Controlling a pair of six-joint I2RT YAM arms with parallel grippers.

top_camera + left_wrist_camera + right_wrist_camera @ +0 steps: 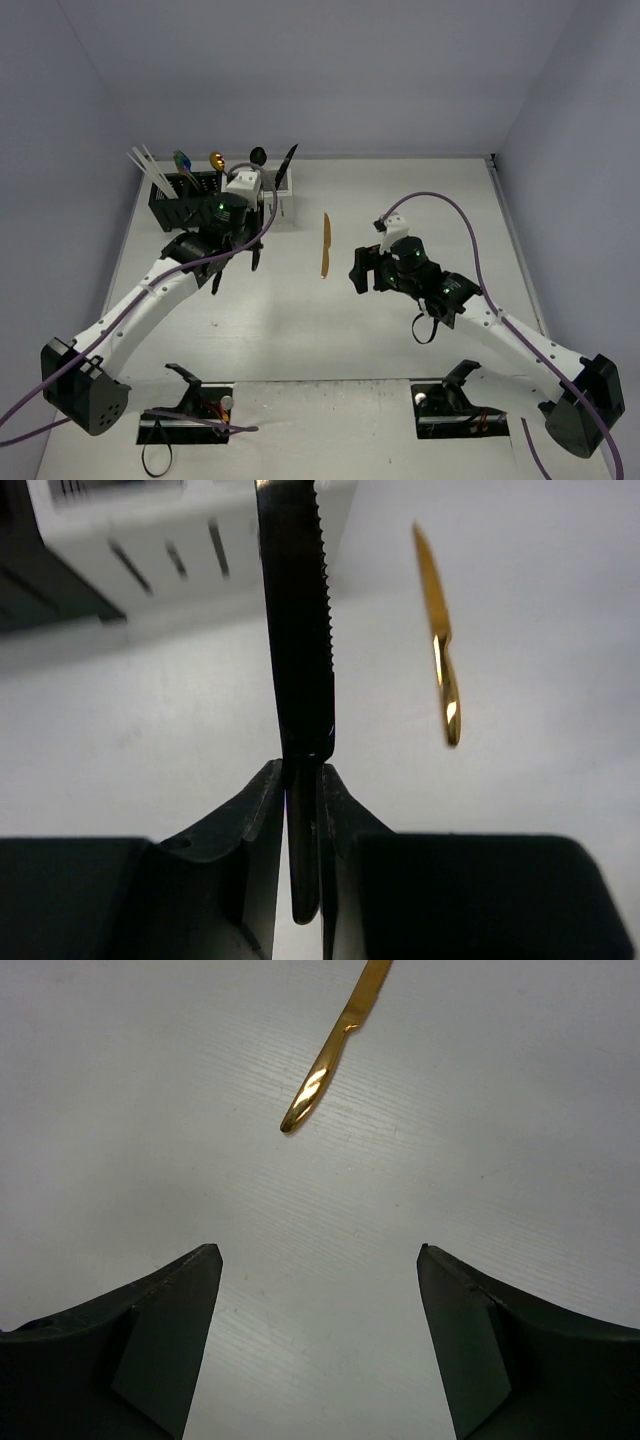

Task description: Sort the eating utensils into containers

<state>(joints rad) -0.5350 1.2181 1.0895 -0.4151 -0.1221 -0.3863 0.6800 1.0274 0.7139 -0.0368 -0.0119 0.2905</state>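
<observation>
Back left, the black caddy (pixel 172 212) holds chopsticks (pixel 150 167) and spoons (pixel 216 160).

My left arm (pixel 150 295) and right arm (pixel 520 340): white links, black joints and jaws, green wrist lights (pixel 219 208), purple cables (pixel 440 197).

The black knife (pixel 300 630) had a serrated edge; the gold knife (pixel 325 245) was mirror-bright. The white caddy (pixel 180 525) had dark slots; the black caddy (pixel 185 207) was all black; the table (pixel 300 320) was white.
</observation>
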